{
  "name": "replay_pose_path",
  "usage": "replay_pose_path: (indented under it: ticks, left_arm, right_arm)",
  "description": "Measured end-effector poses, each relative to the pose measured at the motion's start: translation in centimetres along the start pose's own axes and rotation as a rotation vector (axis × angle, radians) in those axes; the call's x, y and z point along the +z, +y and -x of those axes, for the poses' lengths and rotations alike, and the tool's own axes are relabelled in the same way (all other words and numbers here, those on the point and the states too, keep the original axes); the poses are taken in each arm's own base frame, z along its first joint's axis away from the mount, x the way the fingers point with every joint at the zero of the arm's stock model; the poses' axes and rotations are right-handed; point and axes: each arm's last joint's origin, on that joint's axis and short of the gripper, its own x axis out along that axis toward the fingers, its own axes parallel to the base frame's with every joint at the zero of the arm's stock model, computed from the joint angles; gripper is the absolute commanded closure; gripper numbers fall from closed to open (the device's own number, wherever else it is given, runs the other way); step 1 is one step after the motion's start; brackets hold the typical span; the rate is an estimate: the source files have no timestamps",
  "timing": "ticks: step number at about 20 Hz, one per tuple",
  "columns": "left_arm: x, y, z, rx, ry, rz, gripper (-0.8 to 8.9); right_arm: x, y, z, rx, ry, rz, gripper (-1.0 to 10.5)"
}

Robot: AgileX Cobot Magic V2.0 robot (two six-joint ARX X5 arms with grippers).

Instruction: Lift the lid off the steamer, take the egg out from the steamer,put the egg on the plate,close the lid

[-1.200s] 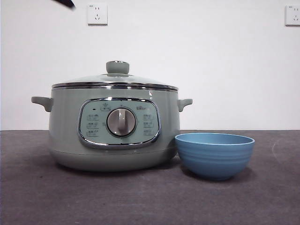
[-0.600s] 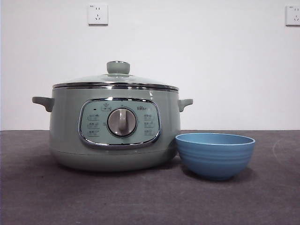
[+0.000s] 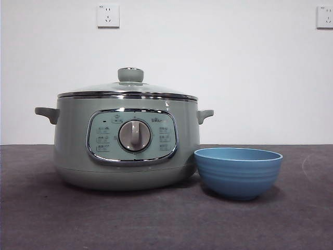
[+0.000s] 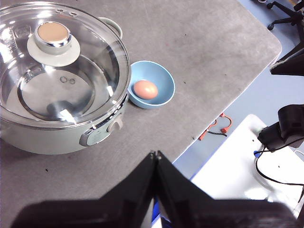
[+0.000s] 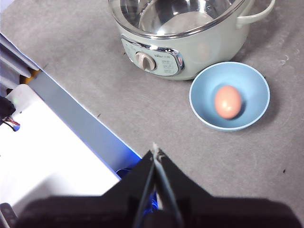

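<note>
The steamer (image 3: 127, 143), pale sage green with a chrome-framed panel and central dial, sits left of centre in the front view on the grey bench (image 3: 156, 219). Its clear glass lid (image 3: 127, 88) rests closed on the rim, round green knob on top. Just beside it, at lower right, stands the ribbed blue plate (image 3: 238, 172), really a small bowl. My wrist views show the tan egg (image 4: 145, 89) lying inside that bowl. My left hand (image 4: 155, 154) and my right hand (image 5: 155, 151) are both clenched on nothing, raised well above the bench edge.
</note>
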Motion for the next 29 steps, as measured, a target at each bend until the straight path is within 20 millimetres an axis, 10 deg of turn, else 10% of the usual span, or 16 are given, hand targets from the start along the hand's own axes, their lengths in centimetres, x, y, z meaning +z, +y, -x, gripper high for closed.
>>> replay_pose_path:
  ticks: [7, 12, 22, 29]
  left_arm:
    - [0.8, 0.1, 0.1, 0.056, -0.090, -0.070, 8.17]
    - [1.5, 1.3, 2.2, 0.240, -0.595, -0.375, 8.17]
    - [-14.0, 8.5, -6.0, 0.704, -0.729, -0.287, 8.17]
    - [-19.9, 10.7, -9.8, 0.838, -0.742, -0.076, 8.17]
  right_arm:
    - [0.0, 0.0, 0.0, 0.000, 0.000, 0.000, 9.5]
    - [0.0, 0.0, 0.0, -0.001, 0.001, 0.000, 9.5]
    - [0.0, 0.0, 0.0, -0.001, 0.000, 0.000, 9.5]
    - [0.0, 0.0, 0.0, -0.001, 0.000, 0.000, 9.5]
